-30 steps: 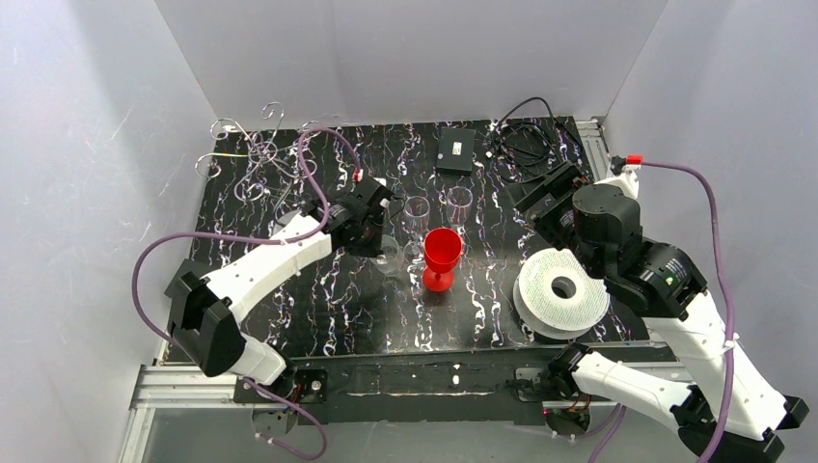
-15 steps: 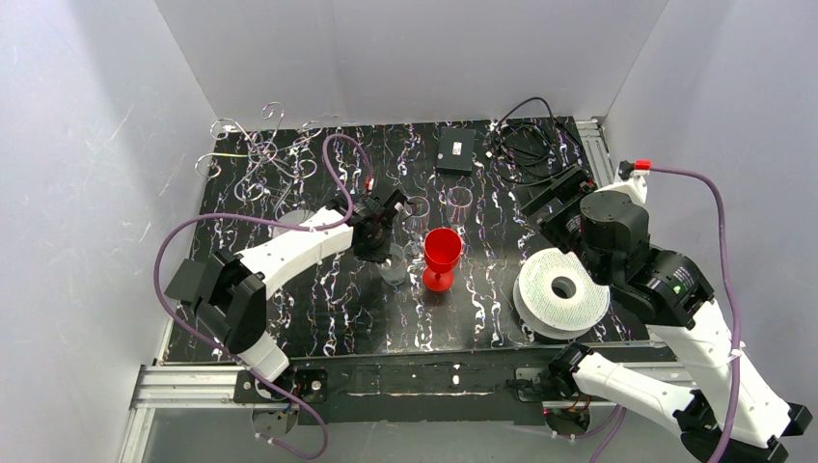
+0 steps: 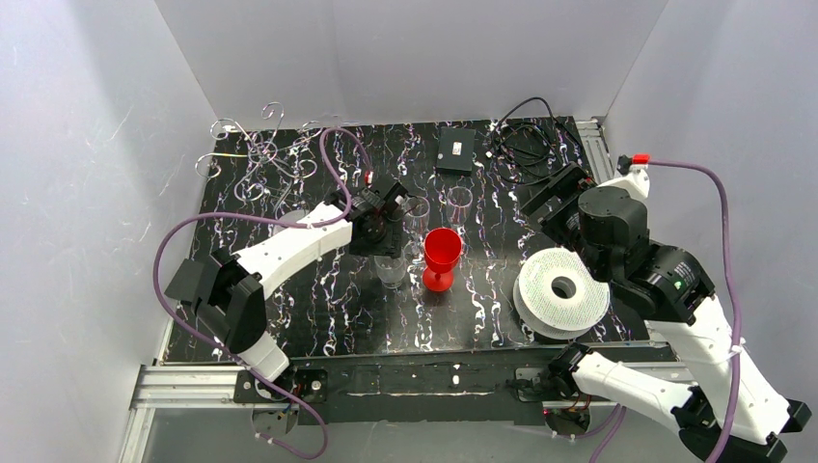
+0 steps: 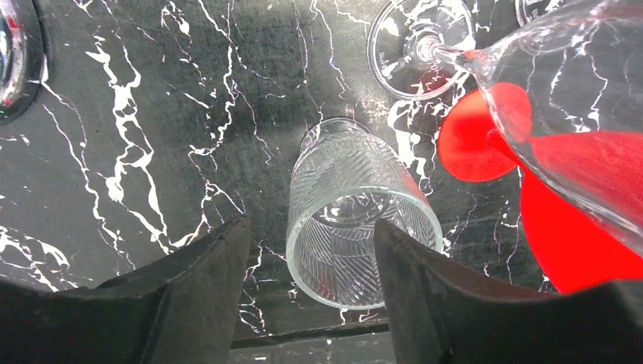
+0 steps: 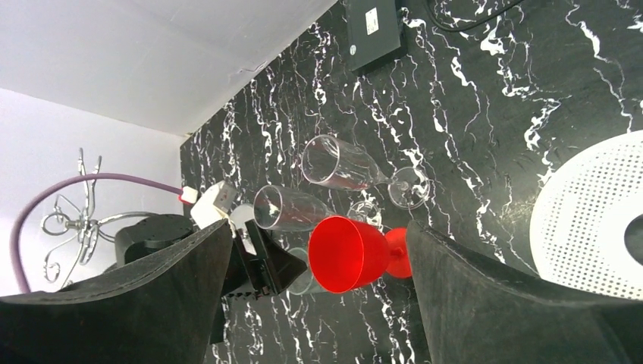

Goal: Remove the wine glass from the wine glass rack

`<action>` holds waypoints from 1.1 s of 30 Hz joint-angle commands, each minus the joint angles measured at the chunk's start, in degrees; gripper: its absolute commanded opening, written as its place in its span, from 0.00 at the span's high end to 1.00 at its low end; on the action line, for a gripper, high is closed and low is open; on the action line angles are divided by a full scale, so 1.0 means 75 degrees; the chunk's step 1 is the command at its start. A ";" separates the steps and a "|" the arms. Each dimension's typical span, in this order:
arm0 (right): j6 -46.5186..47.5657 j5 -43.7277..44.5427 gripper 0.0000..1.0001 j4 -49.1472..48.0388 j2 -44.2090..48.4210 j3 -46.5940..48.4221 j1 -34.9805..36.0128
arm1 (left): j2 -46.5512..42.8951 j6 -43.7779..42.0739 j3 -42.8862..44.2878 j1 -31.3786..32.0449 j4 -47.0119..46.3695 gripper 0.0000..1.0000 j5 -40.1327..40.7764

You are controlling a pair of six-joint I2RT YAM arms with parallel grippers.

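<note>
The wine glass rack (image 3: pixel 259 154), thin silver wire with curled arms, stands at the back left, also in the right wrist view (image 5: pixel 76 205); its shiny base (image 4: pixel 14 61) shows at the left wrist view's edge. A clear ribbed glass (image 3: pixel 391 273) stands upright on the black marble table beside a red goblet (image 3: pixel 442 253). My left gripper (image 3: pixel 389 243) hovers just over it, open, its fingers either side of the rim (image 4: pixel 349 205) without touching. Two clear stemmed wine glasses (image 3: pixel 417 208) (image 3: pixel 460 201) stand behind. My right gripper (image 3: pixel 552 198) is open and empty, raised at the right.
A white perforated spool (image 3: pixel 562 289) lies at the front right under the right arm. A black box (image 3: pixel 455 151) and loose cables (image 3: pixel 526 135) sit at the back. White walls close in three sides of the table.
The left gripper carried the ribbed glass right and forward, next to the red goblet, then opened off it. The right arm has barely shifted.
</note>
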State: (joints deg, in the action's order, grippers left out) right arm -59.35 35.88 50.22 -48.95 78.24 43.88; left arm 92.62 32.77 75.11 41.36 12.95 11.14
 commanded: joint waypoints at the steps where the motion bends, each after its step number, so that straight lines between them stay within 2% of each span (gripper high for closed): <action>1: 0.0636 0.0228 0.08 0.0026 -0.0240 0.0592 -0.0029 | -0.0296 -0.0184 0.0494 -0.0047 0.1066 0.35 0.0106; 4: 0.0889 0.0210 0.07 -0.0092 -0.0309 0.0677 -0.0029 | -0.0522 -0.0368 0.0813 -0.0049 0.1288 0.12 0.0154; 6: 0.1064 0.0179 0.07 -0.0275 -0.0331 0.0684 -0.0029 | -0.0676 -0.0519 0.1137 -0.0044 0.1484 0.03 0.0209; 12: 0.1515 -0.0121 0.07 -0.0464 -0.0583 0.0974 -0.0026 | -0.1203 -0.1078 0.2198 -0.0051 0.2074 0.02 0.0284; 18: 0.1779 -0.0625 0.06 -0.0399 -0.0967 0.1503 -0.0026 | -0.1287 -0.1629 0.4097 -0.0079 0.2978 0.02 0.0189; 25: 0.1408 -0.0906 0.06 -0.0065 -0.1116 0.1581 -0.0026 | -0.1305 -0.2228 0.6192 -0.0141 0.4248 0.02 0.0454; 33: 0.1265 -0.1156 0.05 0.0045 -0.0945 0.1368 -0.0029 | -0.2228 -0.2726 0.6329 -0.0219 0.4790 0.02 0.1086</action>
State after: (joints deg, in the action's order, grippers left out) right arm -49.25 27.86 51.11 -57.58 87.96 43.86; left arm 80.23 15.35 122.08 40.23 42.57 14.90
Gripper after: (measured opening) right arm 0.942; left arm 0.980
